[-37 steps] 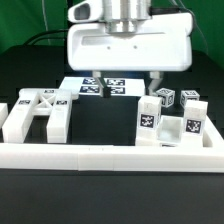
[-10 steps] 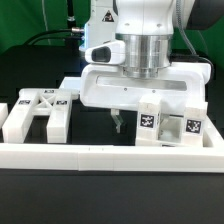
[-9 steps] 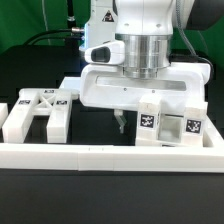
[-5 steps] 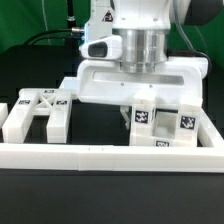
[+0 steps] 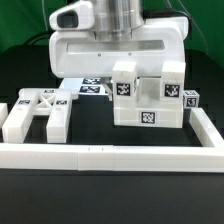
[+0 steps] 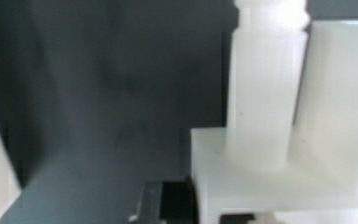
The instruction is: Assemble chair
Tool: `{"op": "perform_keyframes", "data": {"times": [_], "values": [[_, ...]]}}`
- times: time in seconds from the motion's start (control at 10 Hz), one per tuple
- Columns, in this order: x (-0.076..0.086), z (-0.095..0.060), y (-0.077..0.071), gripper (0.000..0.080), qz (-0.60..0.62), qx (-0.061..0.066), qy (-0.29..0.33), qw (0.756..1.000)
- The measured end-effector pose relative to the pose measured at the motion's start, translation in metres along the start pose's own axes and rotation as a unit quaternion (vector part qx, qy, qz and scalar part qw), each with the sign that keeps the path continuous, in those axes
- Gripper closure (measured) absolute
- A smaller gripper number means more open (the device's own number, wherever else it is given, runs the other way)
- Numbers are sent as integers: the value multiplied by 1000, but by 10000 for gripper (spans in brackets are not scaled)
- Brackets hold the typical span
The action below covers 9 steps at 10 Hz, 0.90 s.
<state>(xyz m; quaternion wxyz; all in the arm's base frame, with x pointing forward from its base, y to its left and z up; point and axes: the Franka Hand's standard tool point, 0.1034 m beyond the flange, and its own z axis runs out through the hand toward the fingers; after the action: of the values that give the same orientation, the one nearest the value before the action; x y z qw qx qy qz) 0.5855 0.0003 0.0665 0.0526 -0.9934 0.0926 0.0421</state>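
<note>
My gripper (image 5: 122, 85) is shut on a blocky white chair part (image 5: 160, 102) that carries several square tags, and holds it just above the black table. The part partly hides the fingertips in the exterior view. The wrist view shows the same part (image 6: 274, 120) close up as a white block with an upright post, with one dark finger (image 6: 179, 203) beside it. A second chair part (image 5: 35, 112), H-shaped and tagged on top, lies on the table at the exterior view's left.
The long white border rail (image 5: 110, 156) runs along the front and turns back at the exterior view's right (image 5: 208, 125). The marker board (image 5: 92, 88) lies flat behind the gripper. A small tagged white piece (image 5: 191, 99) shows behind the held part.
The jaws closed on the blocky part where it stood at the right. That part has since come up off the table and shifted toward the exterior view's left with the gripper.
</note>
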Motion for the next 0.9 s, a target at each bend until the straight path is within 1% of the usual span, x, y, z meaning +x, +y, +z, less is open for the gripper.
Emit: {"op": "perform_keyframes", "data": {"times": [0.1,0.2,0.3,0.4,0.5,0.7,0.8,0.9], "values": [[0,1,0,768,1,3,-25,1000],[-5,2,0,768,2,8,-70,997],[-10,1,-2,768,-3,9,-114,993],[-13,-4,-5,768,-14,12,-177,984],[-7,-6,-2,768,-15,15,-210,977],[-15,0,0,768,-12,17,-285,958],[-14,2,2,768,-12,17,-302,953],[-25,1,5,768,-4,11,-345,938]]}}
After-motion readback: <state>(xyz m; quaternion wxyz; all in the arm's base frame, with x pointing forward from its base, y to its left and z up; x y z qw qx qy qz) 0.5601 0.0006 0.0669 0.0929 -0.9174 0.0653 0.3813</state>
